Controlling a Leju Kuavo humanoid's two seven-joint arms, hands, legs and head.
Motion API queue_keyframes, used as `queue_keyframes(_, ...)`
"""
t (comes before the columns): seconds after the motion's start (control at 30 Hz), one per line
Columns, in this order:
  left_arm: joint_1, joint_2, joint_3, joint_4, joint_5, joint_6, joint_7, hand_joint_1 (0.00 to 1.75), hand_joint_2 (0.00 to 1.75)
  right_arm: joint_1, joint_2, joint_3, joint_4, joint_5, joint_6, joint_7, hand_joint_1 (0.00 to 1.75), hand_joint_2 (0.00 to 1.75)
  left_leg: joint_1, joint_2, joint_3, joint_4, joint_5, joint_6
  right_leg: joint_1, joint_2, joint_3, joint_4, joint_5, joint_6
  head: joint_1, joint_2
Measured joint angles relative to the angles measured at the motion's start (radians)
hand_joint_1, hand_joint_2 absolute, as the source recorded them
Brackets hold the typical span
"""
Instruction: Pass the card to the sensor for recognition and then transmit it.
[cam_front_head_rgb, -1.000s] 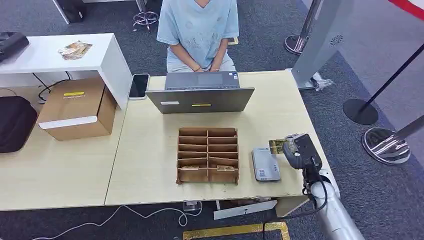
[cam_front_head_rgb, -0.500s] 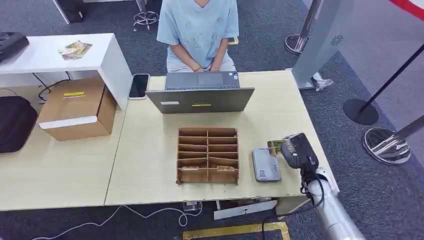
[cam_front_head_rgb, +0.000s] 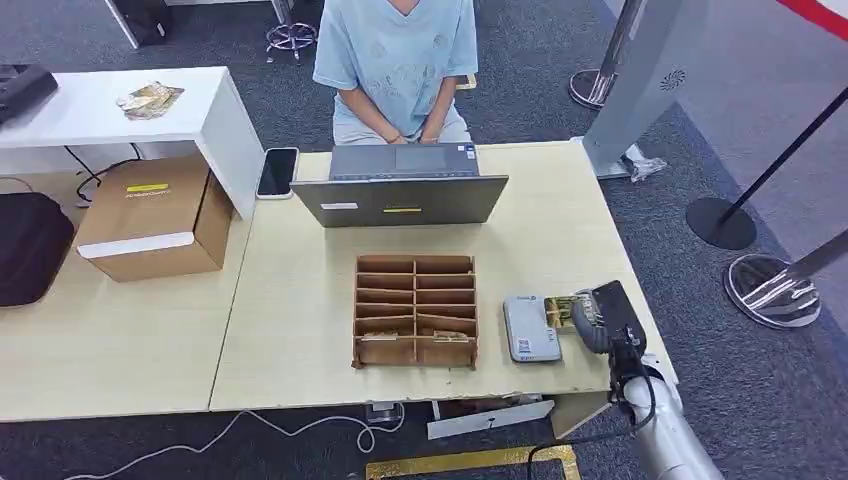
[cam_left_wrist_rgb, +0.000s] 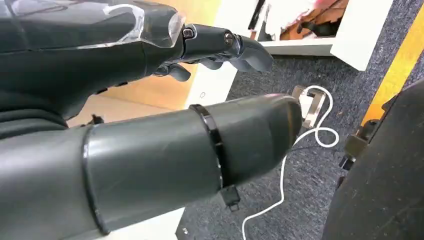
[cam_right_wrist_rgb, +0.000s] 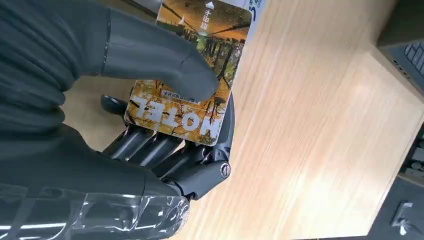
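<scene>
My right hand (cam_front_head_rgb: 600, 316) pinches a hotel card (cam_front_head_rgb: 560, 308) with an autumn-forest picture. The card hangs low at the right edge of the grey card sensor (cam_front_head_rgb: 529, 328), which lies flat on the light wooden table (cam_front_head_rgb: 300, 300). In the right wrist view the thumb (cam_right_wrist_rgb: 150, 55) presses the card (cam_right_wrist_rgb: 200, 65) onto the fingers (cam_right_wrist_rgb: 165, 150) beneath it, and the card's far end reaches over the white edge of the sensor (cam_right_wrist_rgb: 256, 6). My left hand (cam_left_wrist_rgb: 150, 100) hangs beside the table over the carpet, fingers loosely apart and holding nothing.
A brown wooden card organiser (cam_front_head_rgb: 415, 310) with several slots stands left of the sensor. Behind it is a grey laptop (cam_front_head_rgb: 402, 186), and a person (cam_front_head_rgb: 395, 60) sits at it. A phone (cam_front_head_rgb: 278, 172) and a cardboard box (cam_front_head_rgb: 150, 215) lie at the left.
My right hand has come down with the card, from above the table to just over the sensor's right edge. Nothing else has moved.
</scene>
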Motion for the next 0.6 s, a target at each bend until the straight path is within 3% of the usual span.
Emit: queue_keyframes(0.6, -0.001, 0.000, -0.001, 0.000, 0.013, 0.000, -0.005, 0.00, 0.00, -0.019, 0.003, 0.005, 0.031, 0.022, 0.030, 0.013, 1.75, 1.75, 0.000, 0.000, 0.000, 0.000, 0.000, 0.000, 0.000, 0.000, 0.000, 0.000, 0.000, 0.000, 0.000, 0.000)
